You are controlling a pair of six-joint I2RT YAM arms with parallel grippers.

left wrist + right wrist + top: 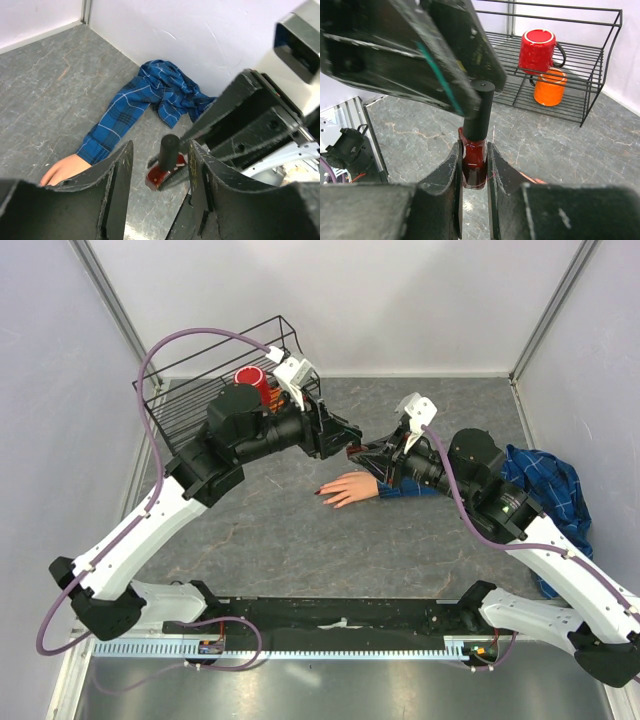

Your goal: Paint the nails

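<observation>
One small nail-polish bottle of dark red glass [474, 169], with a tall black cylindrical cap [479, 112], stands upright, clenched between the two black fingers of the right end effector [473, 150]. The left end effector [160, 150] is released: its two scuffed, matte black fingers [120, 182] stand apart on either side of the cap, with a clear gap on one side.

One smooth, peach-coloured fake hand [352, 487] lies flat on the grey, stone-patterned table [280, 540], just below the two end effectors in the top view. Its fingers point left. The nails [322, 491] sit at those fingertips as small dark red spots. One blue plaid cuff [97, 142] of soft cloth circles the wrist, and the rest of the crumpled plaid sleeve [167, 92] trails off to the white wall.

One black wire rack [590, 65] with thin straight bars stands in the far left corner of the table. It holds two glossy ceramic mugs: one red mug [538, 50], upside down on the upper shelf, and one orange mug [550, 87] on the shelf below.
</observation>
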